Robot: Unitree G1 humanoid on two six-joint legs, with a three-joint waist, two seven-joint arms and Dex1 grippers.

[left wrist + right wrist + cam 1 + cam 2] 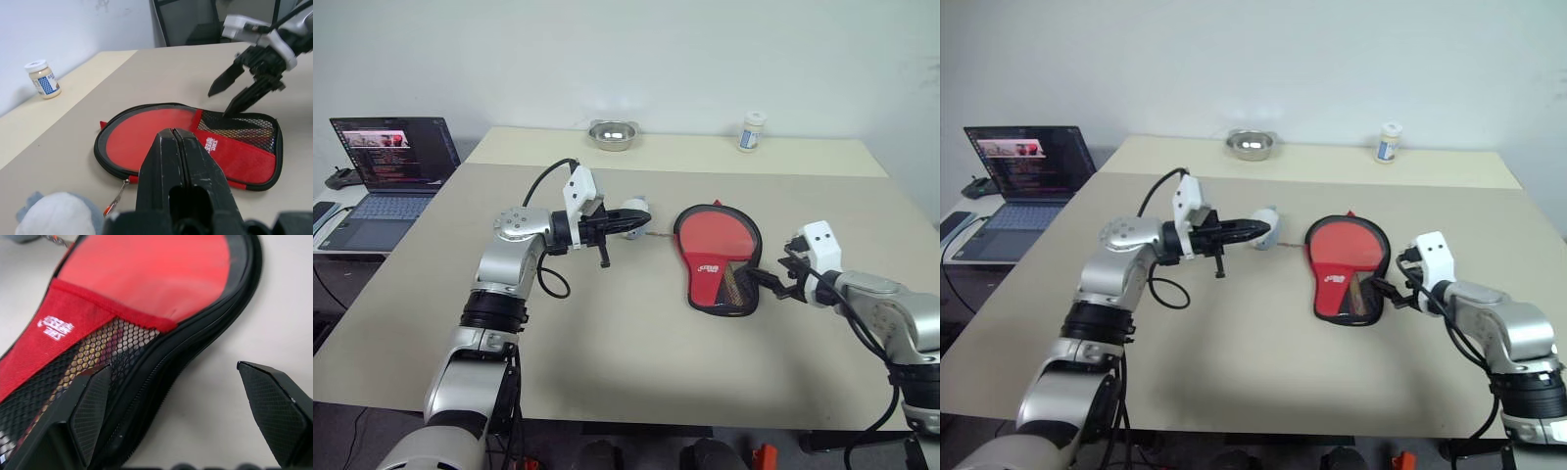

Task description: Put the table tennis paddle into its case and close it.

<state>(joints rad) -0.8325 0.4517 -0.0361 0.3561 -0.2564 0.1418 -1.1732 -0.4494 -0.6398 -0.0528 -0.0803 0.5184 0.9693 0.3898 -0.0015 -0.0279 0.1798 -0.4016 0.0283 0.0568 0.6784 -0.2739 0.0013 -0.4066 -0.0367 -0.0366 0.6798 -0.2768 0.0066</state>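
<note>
Beige table point(636, 372), case point(717, 257) mid-table, open right claw point(773, 282) at its edge

Case point(146, 279): smooth matt red fabric with a black honeycomb mesh pocket point(73, 367), a printed white logo point(56, 326) and a ribbed black zip rim; a white fluffy charm point(54, 215) lies beside it. Right hand point(190, 416): matt black plastic fingers with cross-hatched pads point(90, 413). Bench point(636, 352): smooth matt beige top, bearing a shiny metal bowl point(613, 134).
</note>
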